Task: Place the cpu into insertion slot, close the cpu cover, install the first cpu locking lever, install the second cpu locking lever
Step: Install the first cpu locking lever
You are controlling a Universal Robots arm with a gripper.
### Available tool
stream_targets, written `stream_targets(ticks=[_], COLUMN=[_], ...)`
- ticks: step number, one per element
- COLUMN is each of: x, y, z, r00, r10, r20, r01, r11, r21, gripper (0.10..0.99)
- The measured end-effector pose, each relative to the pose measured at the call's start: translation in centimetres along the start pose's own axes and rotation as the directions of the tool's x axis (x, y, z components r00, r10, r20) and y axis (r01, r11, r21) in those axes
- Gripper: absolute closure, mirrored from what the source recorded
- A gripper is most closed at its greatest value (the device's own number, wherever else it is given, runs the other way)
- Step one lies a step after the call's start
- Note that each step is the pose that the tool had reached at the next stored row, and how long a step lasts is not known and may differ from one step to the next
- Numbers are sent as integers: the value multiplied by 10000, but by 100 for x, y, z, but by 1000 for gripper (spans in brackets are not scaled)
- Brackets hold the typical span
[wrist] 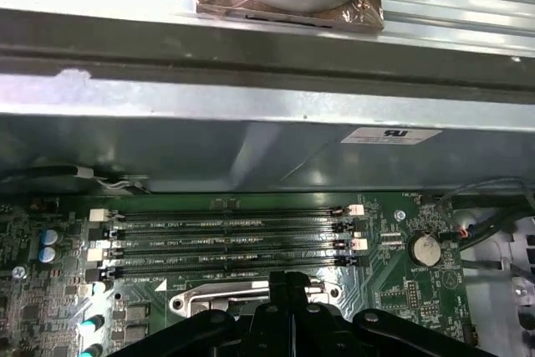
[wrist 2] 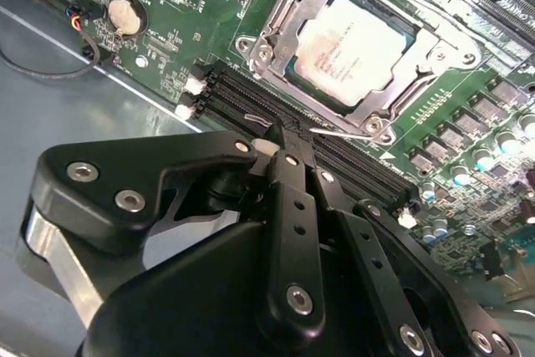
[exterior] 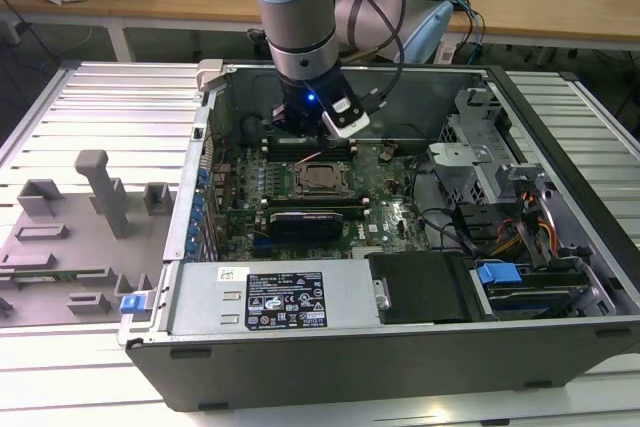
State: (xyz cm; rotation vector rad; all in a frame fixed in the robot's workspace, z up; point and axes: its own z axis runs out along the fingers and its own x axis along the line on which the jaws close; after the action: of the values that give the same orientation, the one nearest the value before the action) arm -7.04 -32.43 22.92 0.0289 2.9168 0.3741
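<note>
One end effector (wrist 2: 282, 140) — fingers closed together, empty — just beside the seated cpu (wrist 2: 355, 48).

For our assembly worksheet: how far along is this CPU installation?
Looks done: the cpu sits in the insertion slot, with the cpu cover down around it. In hand: the gripper, shut, has its tips at a thin lever beside the cover. Left: I cannot tell whether either locking lever is latched.
</note>
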Motion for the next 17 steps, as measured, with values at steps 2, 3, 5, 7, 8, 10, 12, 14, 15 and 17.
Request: stream_targets(ticks=[2, 3, 5, 7, 8, 10, 12, 14, 15, 17], x=[4, 6, 9, 13, 15, 23, 28, 46, 50, 59], y=[2, 2, 4, 16, 24, 59, 87, 100, 99, 97], z=[21, 28, 39, 52, 58, 76, 85, 92, 94, 102], r00=[9997, 9994, 9990, 9987, 9985, 9983, 9982, 9982, 9981, 9980], r10=[238, 336, 424, 499, 524, 571, 582, 580, 572, 571], r20=[62, 86, 108, 123, 129, 141, 145, 180, 207, 271], r01=[-238, -336, -425, -500, -526, -573, -584, -583, -577, -578], r11=[9997, 9994, 9991, 9987, 9985, 9983, 9982, 9981, 9981, 9979], r21=[53, 75, 96, 115, 120, 133, 138, 192, 224, 276], gripper=[980, 980, 980, 980, 980, 980, 980, 980, 980, 980])
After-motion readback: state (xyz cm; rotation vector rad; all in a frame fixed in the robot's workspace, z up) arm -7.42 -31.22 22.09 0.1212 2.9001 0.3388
